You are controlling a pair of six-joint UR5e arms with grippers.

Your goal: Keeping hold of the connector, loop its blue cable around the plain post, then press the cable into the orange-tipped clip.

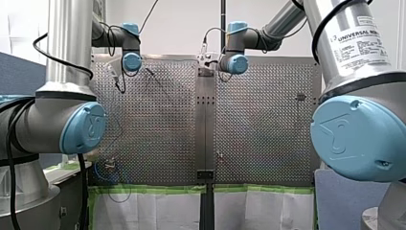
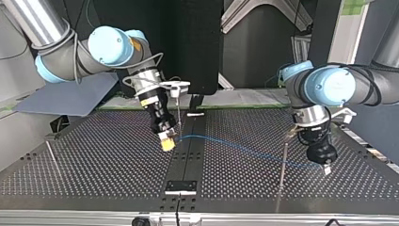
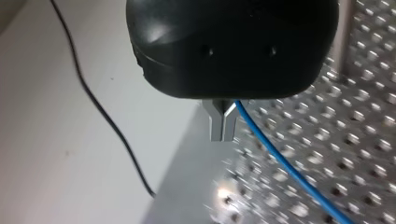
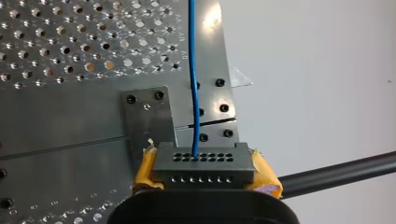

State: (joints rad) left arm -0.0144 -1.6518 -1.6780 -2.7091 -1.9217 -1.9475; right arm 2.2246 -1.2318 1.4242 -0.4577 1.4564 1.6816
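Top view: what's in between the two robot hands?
The blue cable stretches from my right gripper to my left gripper, passing a thin post near my left gripper. The top view shows it.

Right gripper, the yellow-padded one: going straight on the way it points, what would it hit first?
Probably the perforated table by its dark middle strip, with the held connector touching first; depth is unclear.

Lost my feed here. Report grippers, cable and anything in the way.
Right gripper shut on connector. Left gripper shut on cable. Cable strung between them, passing a post, no loop yet. Nothing seen in the way.
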